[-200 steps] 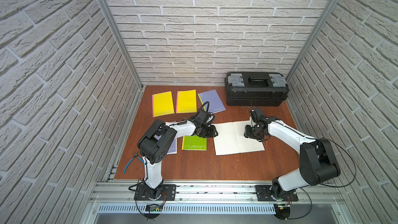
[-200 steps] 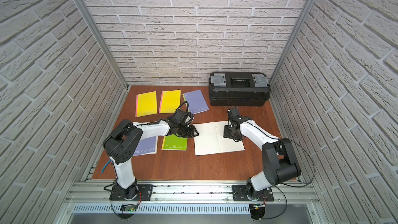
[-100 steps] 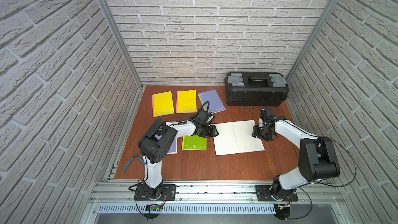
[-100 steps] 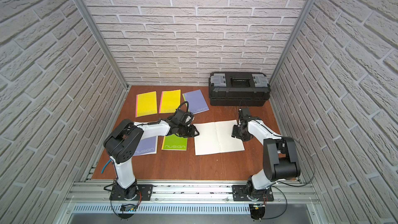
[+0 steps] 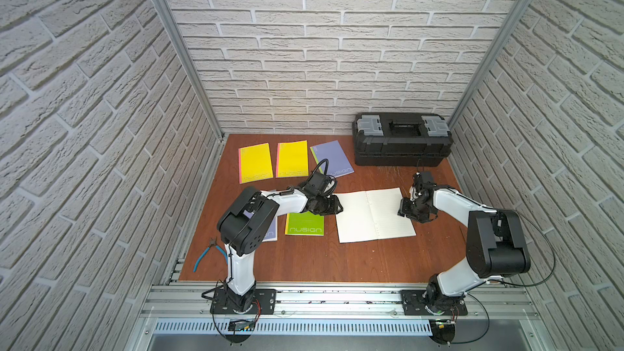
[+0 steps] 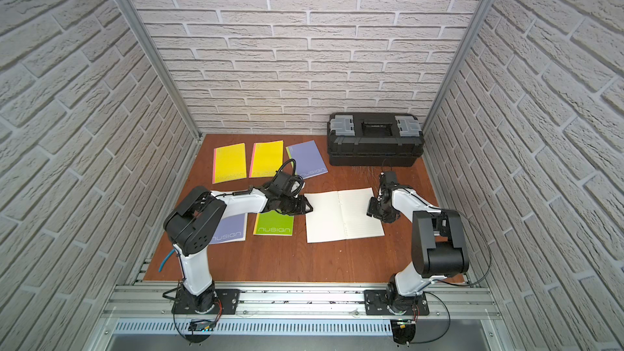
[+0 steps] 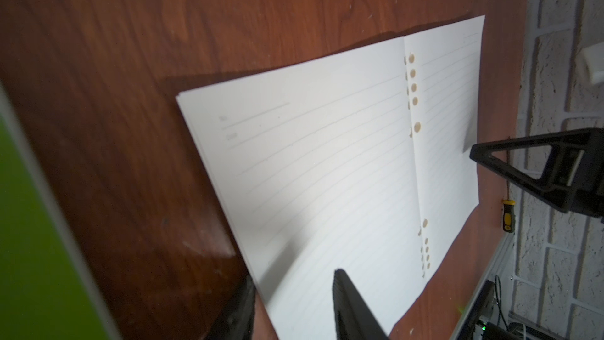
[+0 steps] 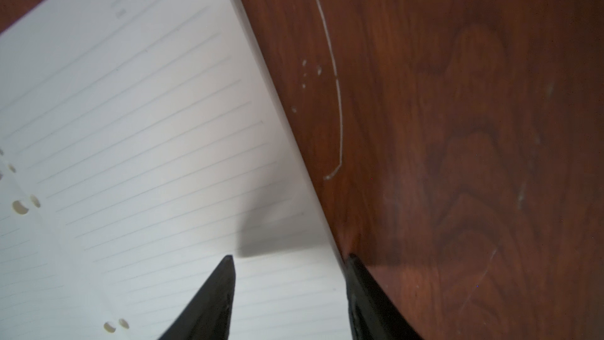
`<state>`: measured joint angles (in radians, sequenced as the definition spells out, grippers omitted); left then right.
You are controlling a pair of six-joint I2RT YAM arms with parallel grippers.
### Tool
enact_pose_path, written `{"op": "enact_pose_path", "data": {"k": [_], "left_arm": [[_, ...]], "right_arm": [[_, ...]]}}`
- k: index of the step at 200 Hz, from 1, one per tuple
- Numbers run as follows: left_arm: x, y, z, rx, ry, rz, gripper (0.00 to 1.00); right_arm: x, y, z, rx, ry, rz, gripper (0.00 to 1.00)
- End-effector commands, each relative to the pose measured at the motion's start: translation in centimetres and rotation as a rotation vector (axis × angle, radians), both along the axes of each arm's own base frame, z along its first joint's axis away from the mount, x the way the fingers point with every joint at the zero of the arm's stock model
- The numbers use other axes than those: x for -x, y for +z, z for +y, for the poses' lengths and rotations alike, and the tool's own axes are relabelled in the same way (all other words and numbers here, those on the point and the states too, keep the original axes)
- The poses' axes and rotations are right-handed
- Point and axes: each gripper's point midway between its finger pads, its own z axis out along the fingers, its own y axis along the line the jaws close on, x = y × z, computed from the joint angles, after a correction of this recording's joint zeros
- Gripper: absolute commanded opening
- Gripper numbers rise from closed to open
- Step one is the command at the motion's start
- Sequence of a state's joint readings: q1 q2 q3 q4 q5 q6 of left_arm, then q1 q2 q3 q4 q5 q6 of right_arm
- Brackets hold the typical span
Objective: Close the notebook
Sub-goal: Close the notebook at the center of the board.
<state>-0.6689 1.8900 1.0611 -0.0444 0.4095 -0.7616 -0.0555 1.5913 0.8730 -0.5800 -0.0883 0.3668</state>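
Showing, in both top views, the open notebook (image 5: 373, 216) (image 6: 342, 219) lying flat on the worktop (image 5: 304, 258) between the two hands. The left hand (image 5: 339, 205) is sitting at one outer edge and the right hand (image 5: 403, 209) at the opposite one.

In the left wrist view, the left hand (image 7: 294, 278) is spreading its fingers across the page edge. One is hovering over lined paper and the other over bare wood. It is pinching nothing.

In the right wrist view, the right hand (image 8: 291, 258) is spreading the same way. The notebook's edge is running between its fingers, and the outer tip is sitting low against the wood.

The step seems to be catching one half to fold it over. That is calling for sliding the outer finger under the whole sheaf, not just the top sheets. It is then calling for a light pinch and an arc over the spine. Meanwhile the far hand should be holding its own half down or staying clear.
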Motion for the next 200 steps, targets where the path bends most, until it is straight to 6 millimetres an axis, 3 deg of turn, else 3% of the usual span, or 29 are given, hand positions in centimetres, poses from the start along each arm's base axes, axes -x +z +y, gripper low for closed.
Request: {"op": "enact_pose_path", "data": {"k": [1, 200], "left_arm": [[0.1, -0.1, -0.4, 0.013, -0.008, -0.006, 0.40], [0.1, 4.8, -1.6, 0.169, -0.021, -0.095, 0.38]], "right_arm": [[0.0, -0.6, -0.2, -0.009, 0.003, 0.002, 0.54], [-0.2, -0.9, 1.5, -0.106, 0.034, -0.007, 0.51]]}}
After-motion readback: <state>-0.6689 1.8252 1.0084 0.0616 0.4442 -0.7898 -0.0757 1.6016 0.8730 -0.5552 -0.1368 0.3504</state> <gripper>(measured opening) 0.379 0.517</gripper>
